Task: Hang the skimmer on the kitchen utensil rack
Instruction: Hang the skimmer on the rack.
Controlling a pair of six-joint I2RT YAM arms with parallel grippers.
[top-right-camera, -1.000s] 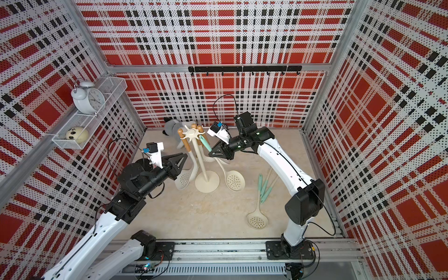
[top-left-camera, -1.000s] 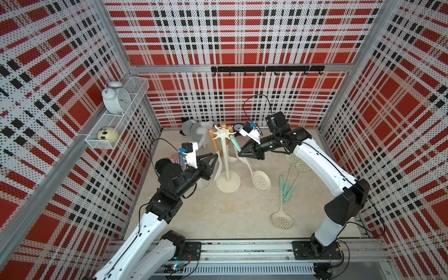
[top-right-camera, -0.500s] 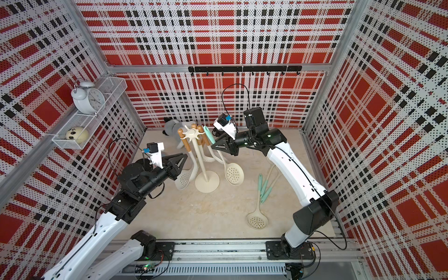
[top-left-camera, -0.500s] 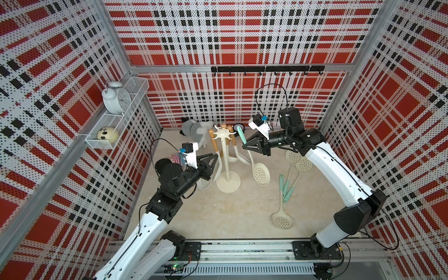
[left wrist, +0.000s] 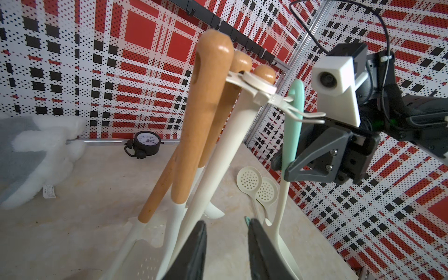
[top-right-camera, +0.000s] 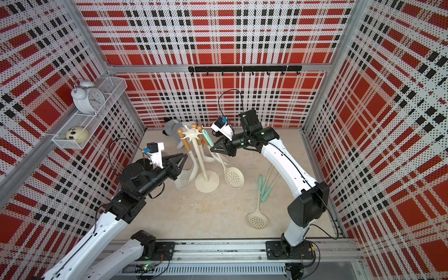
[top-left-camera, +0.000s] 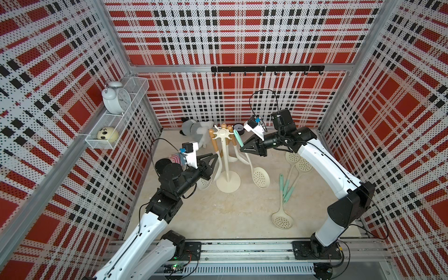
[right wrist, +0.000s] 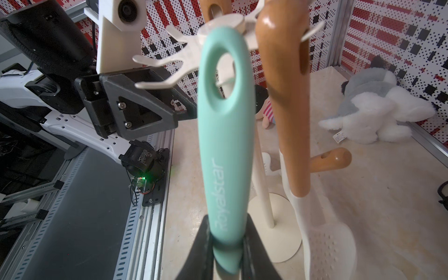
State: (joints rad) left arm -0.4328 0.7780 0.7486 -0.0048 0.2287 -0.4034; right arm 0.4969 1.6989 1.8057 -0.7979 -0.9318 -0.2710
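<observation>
Clock directions are read in the top views with the rack (top-left-camera: 228, 184) at the centre and 12 toward the back wall. A beige, stone-look table (top-left-camera: 218, 218) formed the floor of a booth closed on three sides by red, black and white plaid walls (top-left-camera: 242, 36). A black hook rail (top-left-camera: 266, 69) ran along the back wall at 12. A wire shelf (top-left-camera: 99, 145) on the side wall at 10 carried a white alarm clock (top-left-camera: 116, 100) and a ball (top-left-camera: 108, 133) with a face. A metal track (top-left-camera: 242, 249) lay at 6.

The right gripper (top-left-camera: 242, 148) was clamped on the mint handle of the skimmer (top-left-camera: 260, 178). It held the handle's head against the crown at 2, while the bowl hung low at 4. A prong showed through the handle's hole in the right wrist view, but whether it had entered could not be settled.

The left gripper (top-left-camera: 213, 158) stood at 9, just beside the pole, with its jaws apart and the floor visible between them.

Three wooden-handled tools (left wrist: 208, 109) hung from the prongs and crowded the crown. A plush (top-left-camera: 194, 128) lay at 11 and a small black clock (top-left-camera: 239, 129) at 1. Spare skimmers (top-left-camera: 282, 219) lay between 3 and 5.
</observation>
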